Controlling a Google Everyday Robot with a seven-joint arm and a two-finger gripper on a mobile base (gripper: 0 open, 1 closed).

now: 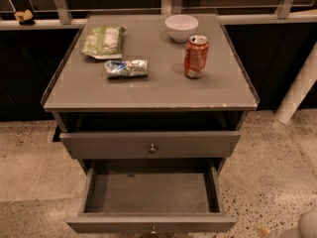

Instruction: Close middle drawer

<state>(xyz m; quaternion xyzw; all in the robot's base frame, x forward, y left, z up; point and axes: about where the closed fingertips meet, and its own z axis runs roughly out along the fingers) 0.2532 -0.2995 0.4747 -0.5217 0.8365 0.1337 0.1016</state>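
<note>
The middle drawer (148, 192) is pulled far out at the bottom of the view, and its wide, shallow grey tray is empty. Its flat front (151, 224) runs along the frame's lower edge, with the small knob (152, 229) barely showing. My gripper (306, 227) shows only as a pale rounded shape in the bottom right corner, right of the drawer's front and apart from it.
The drawer above (151, 144), with a round knob, stands slightly out. On the grey cabinet top (148, 88) are a green chip bag (103, 41), a crumpled silver packet (126, 67), a white bowl (181, 27) and a red soda can (196, 56). A white post (297, 90) stands at the right.
</note>
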